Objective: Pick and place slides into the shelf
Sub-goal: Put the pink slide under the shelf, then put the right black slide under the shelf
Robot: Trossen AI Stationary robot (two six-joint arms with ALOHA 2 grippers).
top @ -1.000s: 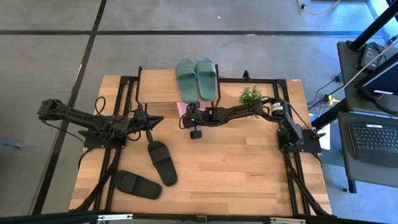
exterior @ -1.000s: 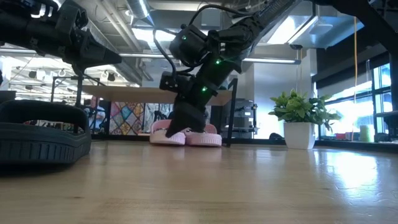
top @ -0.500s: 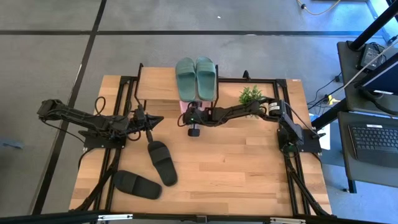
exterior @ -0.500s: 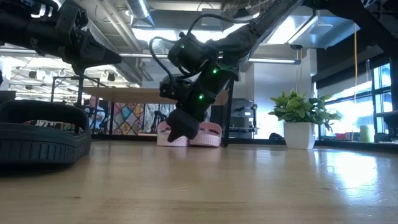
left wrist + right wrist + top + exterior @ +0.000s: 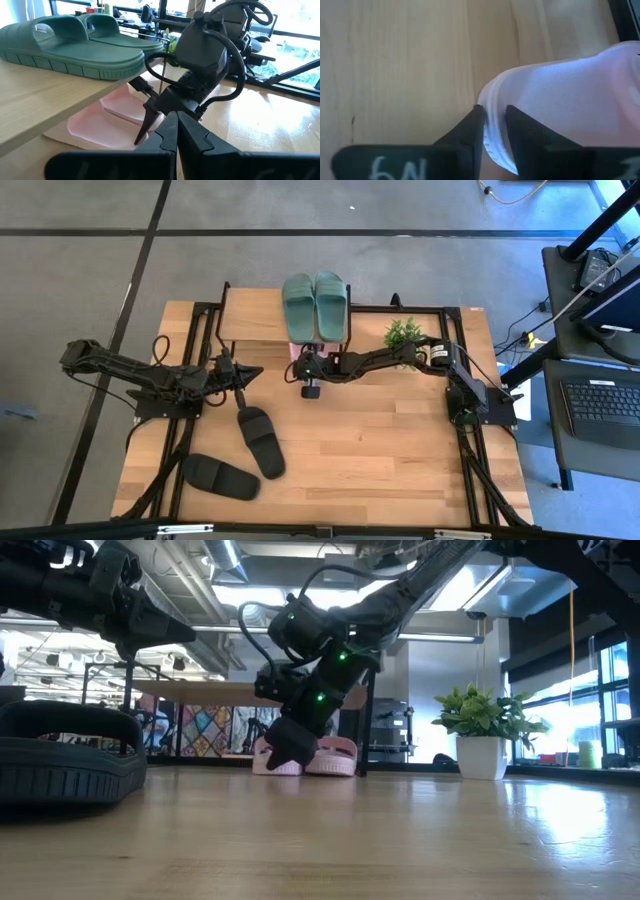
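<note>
I have the right gripper (image 5: pixel 297 363) at the front edge of the shelf (image 5: pixel 250 320), down at the lower tier, and my right wrist camera shows its two fingers (image 5: pixel 470 131) open astride the rim of a pale pink slide (image 5: pixel 560 95). The low view shows the pink pair (image 5: pixel 305 754) lying side by side on the table under the shelf's wooden top board, with that gripper touching the nearer one.

The dark green pair (image 5: pixel 316 306) sits on top of the shelf at its right end, the two slides touching each other; I see them from the left wrist camera too (image 5: pixel 75 42), flat on the board above the pink ones (image 5: pixel 115 117).

The left gripper (image 5: pixel 248 372) hangs just off the shelf's front left corner, and its fingers (image 5: pixel 170 135) are pressed together with nothing between them.

Both black slides are on the table in front of the shelf: one (image 5: pixel 260 440) just below the left gripper, the other (image 5: pixel 220 476) further toward the table's front left, apart from the first. A small potted plant (image 5: pixel 404 333) stands to the right of the shelf.
</note>
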